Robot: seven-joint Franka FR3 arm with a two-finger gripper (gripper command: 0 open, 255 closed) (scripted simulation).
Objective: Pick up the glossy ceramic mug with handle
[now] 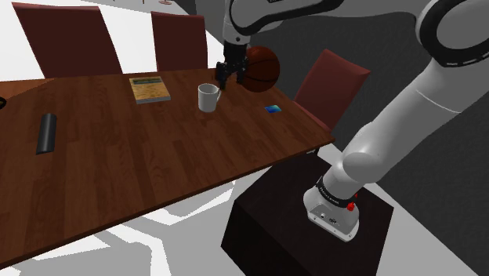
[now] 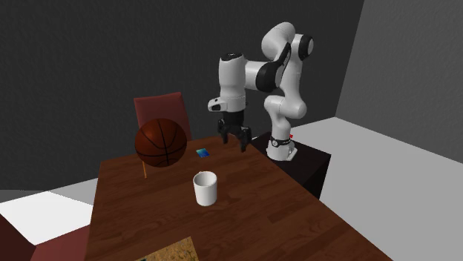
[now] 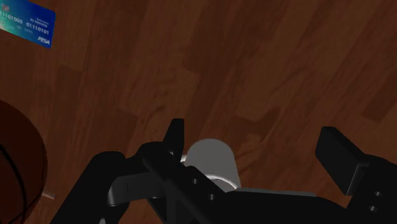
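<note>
Mug (image 1: 208, 97) — white, glossy, upright — stands on the dark wooden surface (image 1: 117, 172), about midway between its two long edges and toward the short edge where a dark red chair (image 1: 329, 82) is drawn up. Nothing touches it. The black tool (image 1: 232, 76) hangs in the air above the surface just beyond the mug, on the side of that short edge. Its fingers (image 3: 337, 149) are spread wide and hold nothing. In the wrist view the mug's rounded side shows between the two fingers, close to the left one.

A brown basketball (image 1: 261, 68) sits near the corner of the surface at that same end, close by the tool in the shoulder view. A small blue bank card (image 1: 273, 108) with printed digits lies flat near the short edge, apart from the mug. Farther along, by the long edge away from the stand (image 1: 306, 227), lies a book (image 1: 149, 88). A black oblong thing (image 1: 47, 132) lies well apart from it, toward the other end. The dark stand is just beside the near corner.
</note>
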